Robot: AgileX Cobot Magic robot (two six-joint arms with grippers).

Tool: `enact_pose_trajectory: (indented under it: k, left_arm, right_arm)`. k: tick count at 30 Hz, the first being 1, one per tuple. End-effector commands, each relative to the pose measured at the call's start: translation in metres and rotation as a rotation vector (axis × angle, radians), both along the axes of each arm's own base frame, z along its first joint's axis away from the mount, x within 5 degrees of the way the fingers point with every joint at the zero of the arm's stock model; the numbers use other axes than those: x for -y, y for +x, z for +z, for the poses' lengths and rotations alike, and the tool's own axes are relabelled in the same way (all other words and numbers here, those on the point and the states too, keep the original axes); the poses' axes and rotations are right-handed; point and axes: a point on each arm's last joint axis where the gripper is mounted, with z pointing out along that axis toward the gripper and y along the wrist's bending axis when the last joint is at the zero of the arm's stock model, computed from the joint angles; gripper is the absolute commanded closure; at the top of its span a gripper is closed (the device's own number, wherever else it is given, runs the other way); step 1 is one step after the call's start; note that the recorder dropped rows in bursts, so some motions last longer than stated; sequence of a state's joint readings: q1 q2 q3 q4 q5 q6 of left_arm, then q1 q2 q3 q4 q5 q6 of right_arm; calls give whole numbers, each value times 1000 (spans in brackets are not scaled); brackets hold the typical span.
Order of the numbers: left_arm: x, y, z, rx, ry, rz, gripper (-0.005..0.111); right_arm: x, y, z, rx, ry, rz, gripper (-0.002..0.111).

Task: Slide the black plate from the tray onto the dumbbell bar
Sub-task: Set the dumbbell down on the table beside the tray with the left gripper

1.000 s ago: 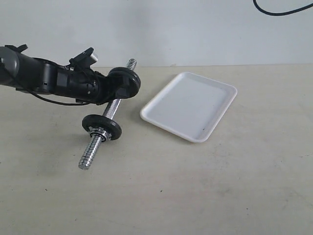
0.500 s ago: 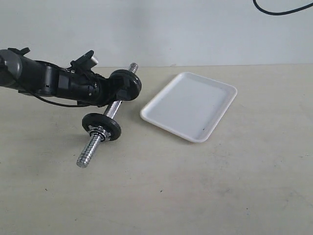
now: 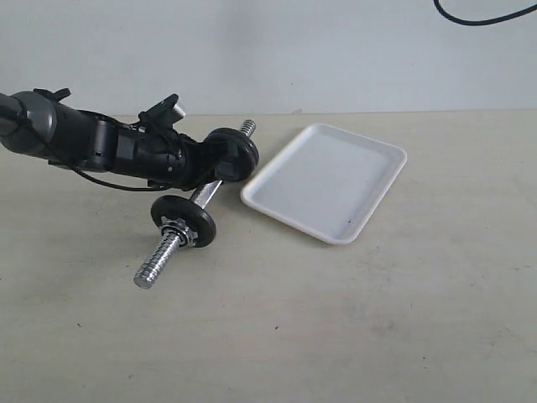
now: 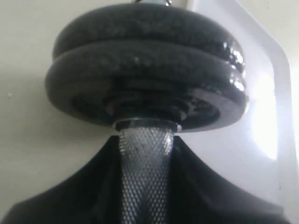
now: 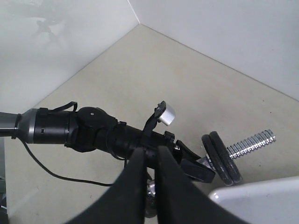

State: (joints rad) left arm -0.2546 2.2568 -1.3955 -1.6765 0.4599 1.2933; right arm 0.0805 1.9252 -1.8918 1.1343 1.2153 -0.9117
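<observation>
My left gripper (image 3: 211, 165) is shut on the knurled middle of the dumbbell bar (image 3: 204, 193), seen up close as the bar (image 4: 145, 158) between the dark jaws. Two black discs (image 3: 234, 155) sit pressed together on the bar's far end, beside the tray (image 3: 327, 176); I cannot tell which of them is the black plate. The near end carries a black disc with a silver nut (image 3: 183, 220). The white tray holds nothing. My right gripper (image 5: 150, 156) hangs high above the left arm, shut and holding nothing, out of the exterior view.
The bar's threaded near end (image 3: 158, 264) rests on the beige table. A wall rises behind the table. A black cable (image 3: 482, 15) hangs at the top right.
My left arm has carried the bar to the right, so the paired discs now sit closer to the tray's left edge. The tray has not moved.
</observation>
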Motion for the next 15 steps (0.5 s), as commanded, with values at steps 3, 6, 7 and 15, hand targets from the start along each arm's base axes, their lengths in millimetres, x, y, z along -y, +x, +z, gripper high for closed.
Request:
enact_pose_trajectory:
  k: [3,6,7,15]
  left_arm:
    - [13,4,32,59,-108,-18,102]
    - [13,4,32,59,-109,-20,102]
    - [13,4,32,59,-109,-20,102]
    - [13,4,32,61,-109,-23,102]
  right_arm:
    - [2,-3,7,1,17,-5,106]
    - [2,-3,7,1,17,-5,106]
    - [2,-3,7,1,17,-5,106]
    - [2,-3,7,0,17,-5,106]
